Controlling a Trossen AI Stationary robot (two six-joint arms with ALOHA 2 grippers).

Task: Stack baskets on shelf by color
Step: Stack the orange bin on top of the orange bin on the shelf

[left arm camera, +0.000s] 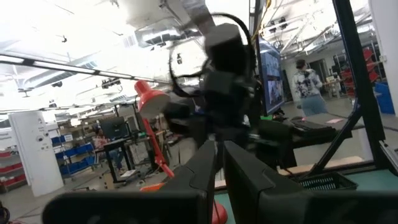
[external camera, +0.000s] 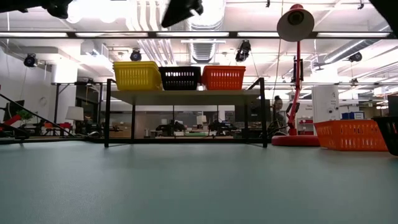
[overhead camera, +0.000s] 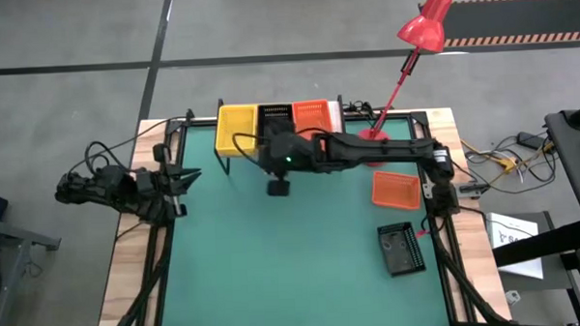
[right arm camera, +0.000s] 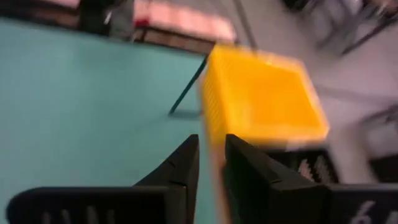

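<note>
1. Green matting, smooth and faintly grained, fills the foreground of the table (external camera: 186, 186) in the low view.
2. On it at the table's right side lie two loose baskets: an orange-red basket (overhead camera: 395, 189), rectangular with perforated plastic walls, and nearer the front edge a black basket (overhead camera: 401, 249) of the same mesh, sitting apart from it.
3. At the table's far edge stands the shelf (external camera: 186, 96), a pale wood plank on thin black metal legs.
4. On the plank sit a yellow stack (overhead camera: 237, 129), a black stack (overhead camera: 275, 119) and an orange-red stack (overhead camera: 312, 115), side by side and touching.
5. Just right of the shelf, a glossy red desk lamp (overhead camera: 423, 25) rises from a round base.
6. Reaching across from the right, the right gripper (overhead camera: 279, 187) hovers over the mat just in front of the yellow stack, its dark wedge-shaped fingers (right arm camera: 180, 168) narrowly parted around nothing.
7. At the table's left edge waits the left gripper (overhead camera: 189, 176), fingers closed together and empty.
</note>
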